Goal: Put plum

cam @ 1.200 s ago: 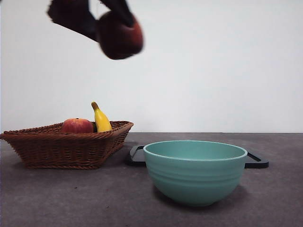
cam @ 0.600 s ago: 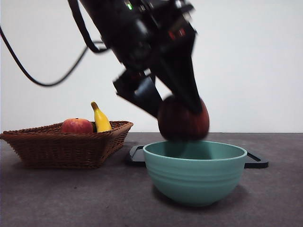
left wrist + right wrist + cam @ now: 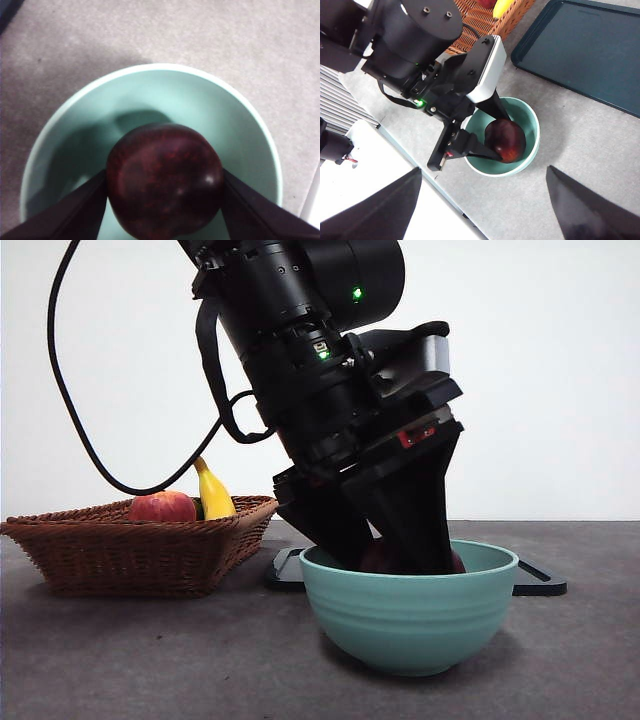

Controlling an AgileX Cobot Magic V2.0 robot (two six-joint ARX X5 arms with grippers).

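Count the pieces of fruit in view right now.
3. The plum sits low in the green bowl, clamped by the left gripper. The red fruit and the banana are in the wicker basket, which may hide more.

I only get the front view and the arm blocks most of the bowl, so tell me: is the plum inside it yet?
Observer: The plum is down inside the bowl, below its rim. The left tool is shut on it, one jaw on each side.
Operator: Is it resting on the bottom?
Observer: Cannot tell; the left wrist view shows its shadow on the bowl's floor, but the contact point is hidden under the fruit.
Operator: Where is the other arm?
Observer: The right tool is high above the table, open, holding nothing, looking down on the bowl.
Operator: What is behind the bowl?
Observer: A dark tray, apart from the bowl.
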